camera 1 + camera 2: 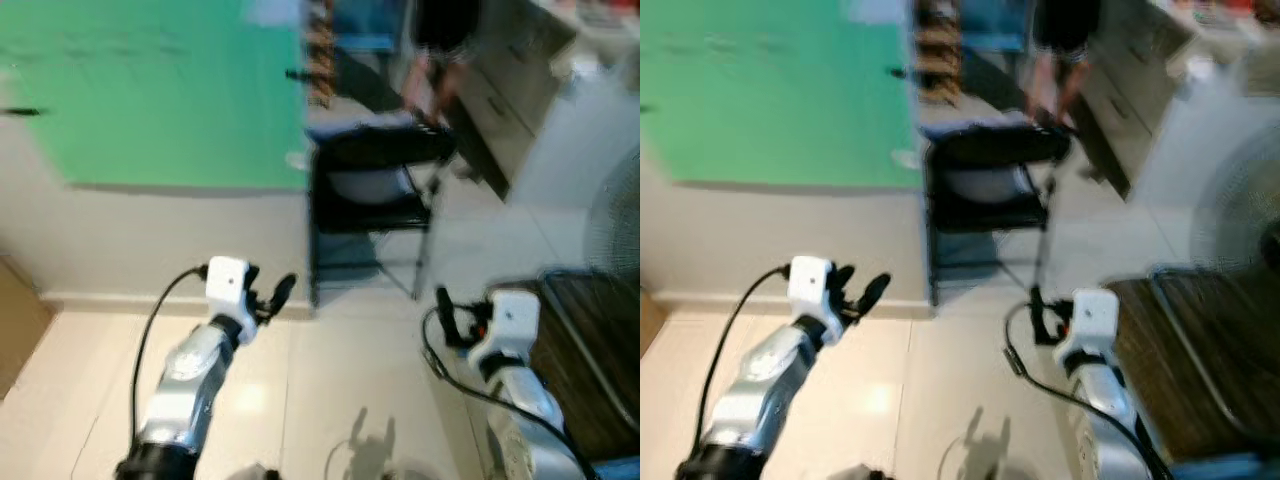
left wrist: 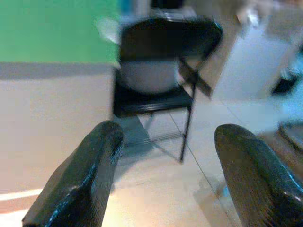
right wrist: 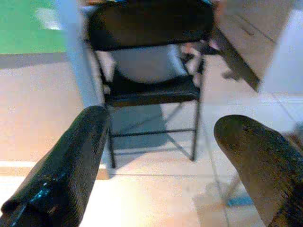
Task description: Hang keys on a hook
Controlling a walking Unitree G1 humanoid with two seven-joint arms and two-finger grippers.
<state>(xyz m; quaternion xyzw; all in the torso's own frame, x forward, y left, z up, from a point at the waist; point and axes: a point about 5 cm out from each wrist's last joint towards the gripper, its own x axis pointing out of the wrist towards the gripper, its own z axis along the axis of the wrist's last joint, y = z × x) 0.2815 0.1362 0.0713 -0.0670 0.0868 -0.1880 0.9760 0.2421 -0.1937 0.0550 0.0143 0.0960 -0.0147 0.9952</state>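
Both arms raised over tiled floor, blurry walk frame, keys and hook not made out.
Left end effector (image 1: 272,296) released, holding nothing; right end effector (image 3: 165,161) released too, holding nothing. Black folding chair (image 1: 375,185) at 12 o'clock, beside green wall panel (image 1: 150,90) at 10 o'clock. Person (image 1: 440,50) at 1 o'clock behind chair.

Blk folding chair (image 1: 375,190) by green wall panel (image 1: 160,90), pale tile floor (image 1: 330,380)
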